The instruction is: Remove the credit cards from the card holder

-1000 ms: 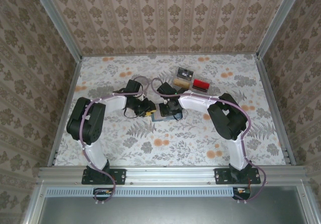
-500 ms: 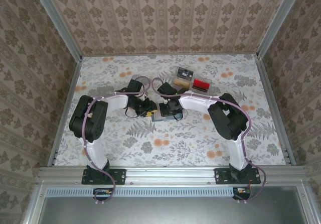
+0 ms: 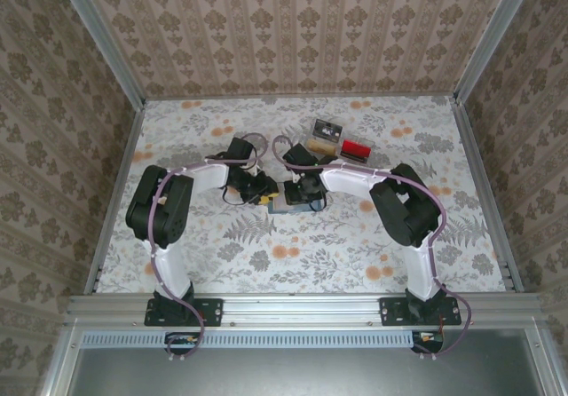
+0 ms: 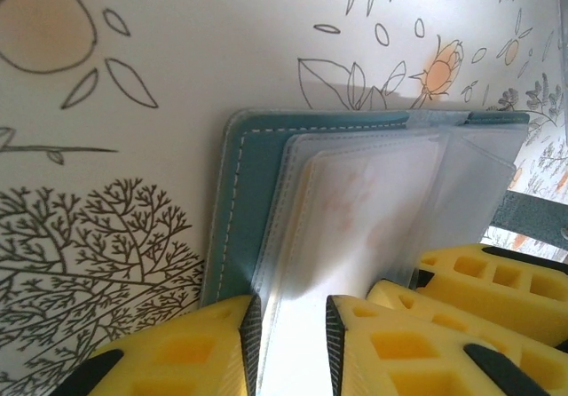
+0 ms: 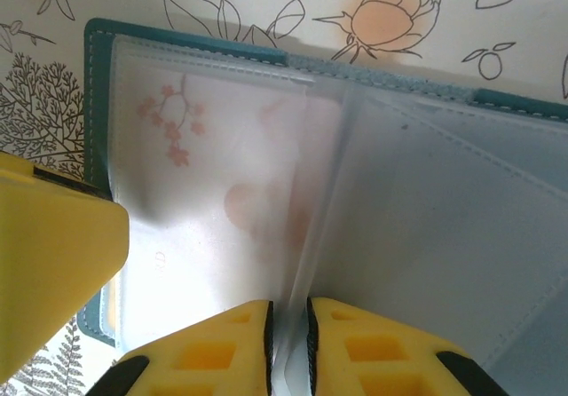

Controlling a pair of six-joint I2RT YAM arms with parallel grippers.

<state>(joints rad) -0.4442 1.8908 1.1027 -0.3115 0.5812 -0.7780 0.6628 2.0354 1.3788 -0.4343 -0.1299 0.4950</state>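
One desk (image 3: pixel 222 254) with a flowered covering is being used, and everything here is being placed against the card holder (image 4: pixel 241 192), of which there is one. Two arms are being reached in over it, the left arm (image 3: pixel 169 209) from its left and the right arm (image 3: pixel 404 205) from its right. One clear tray (image 3: pixel 326 132) and one red block (image 3: pixel 357 149) are being left beyond the card holder, slightly to its right.

The card holder is being kept open and flat, its long axis running from one end effector across to the other, so neither arm is being favoured by nearness. The left end effector (image 4: pixel 291 343) is being held narrowly parted at the card holder's left panel. Stacked pale sleeves are showing in the gap between its jaws and, as far as can be judged, are not yet being gripped. The right end effector (image 5: pixel 288 343) is being closed almost fully at the card holder's middle fold, with one clear leaf (image 5: pixel 311 245) being pinched upright between its jaws.

One card (image 5: pixel 204 174), pale with a pink blossom print, is being shown through the frosted sleeve just left of that leaf, inside the card holder. Whether a second is being hidden behind it cannot be told. The coming pull is being judged to turn on that card lying on the left end effector's side of the fold.
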